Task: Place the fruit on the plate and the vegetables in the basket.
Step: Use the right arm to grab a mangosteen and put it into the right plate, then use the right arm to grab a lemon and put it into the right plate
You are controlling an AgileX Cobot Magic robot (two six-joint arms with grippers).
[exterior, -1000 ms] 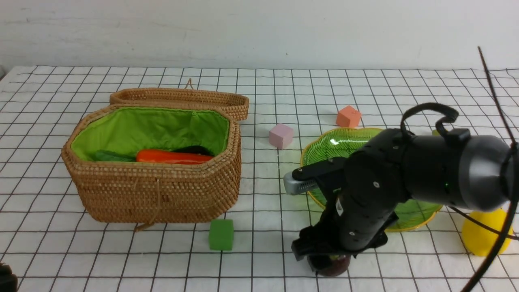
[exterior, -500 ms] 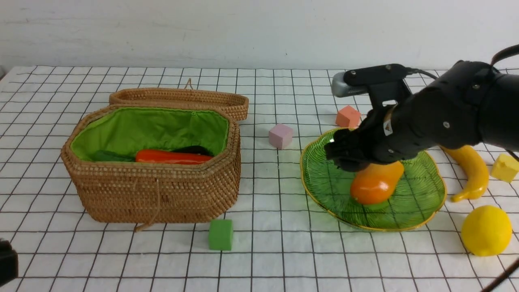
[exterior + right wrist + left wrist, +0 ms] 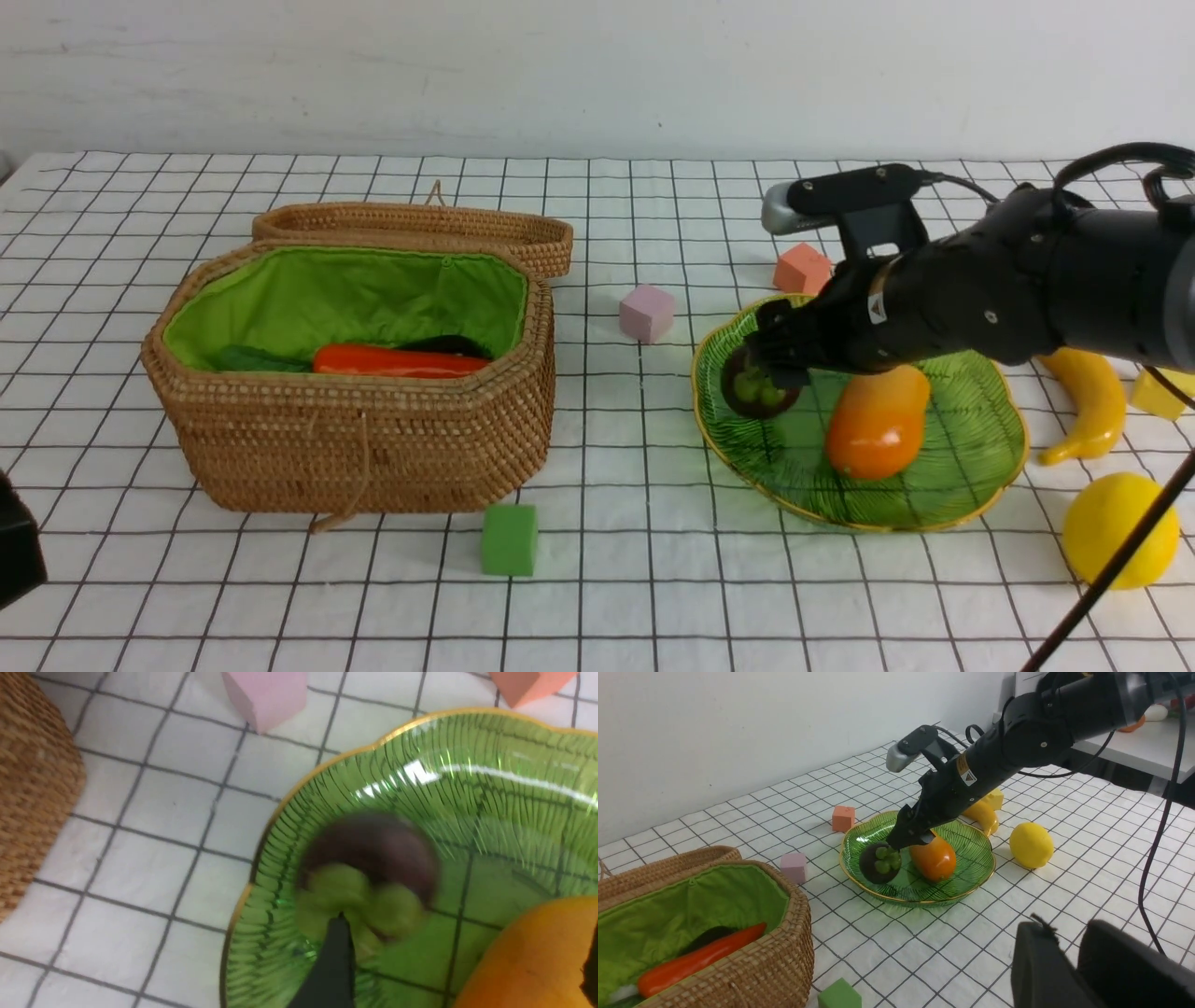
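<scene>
Now: release step, mangosteen (image 3: 754, 392) onto the plate (image 3: 971, 462).

Right gripper (image 3: 773, 357) hangs over the left part of the plate, jaws spread wide and gripping nothing. The mangosteen sits just below its tips, green cap up and tilted toward the near side, low on the dish's left slope. It is blurred in the right wrist view, so I judge it is not settled. The mango (image 3: 876, 425) lies on the plate just right of it. I cannot tell whether the two touch.

Left gripper (image 3: 1069, 935) is parked at the near left, well apart from everything, with a slim gap between its fingers and nothing in them.

Off the plate: banana (image 3: 1088, 397) just beyond the right rim, lemon (image 3: 1120, 529) near right on the cloth. In the basket (image 3: 373, 439), at left with its lid thrown back: carrot (image 3: 397, 361) and a dark shape behind it, likely the eggplant (image 3: 450, 344). The gourd cannot be made out.

Notes for doing this step well:
- Hold the jaws wide and retreat straight up, because a sideways drag could nudge the round fruit over the left rim.
- Stay clear of the mango on the way out.
- Let the mangosteen come to rest before moving on. It is round and on a slope, so it may roll inward against the mango, which is acceptable.
- Next candidates are the banana and the lemon, both on the right arm's side.
</scene>
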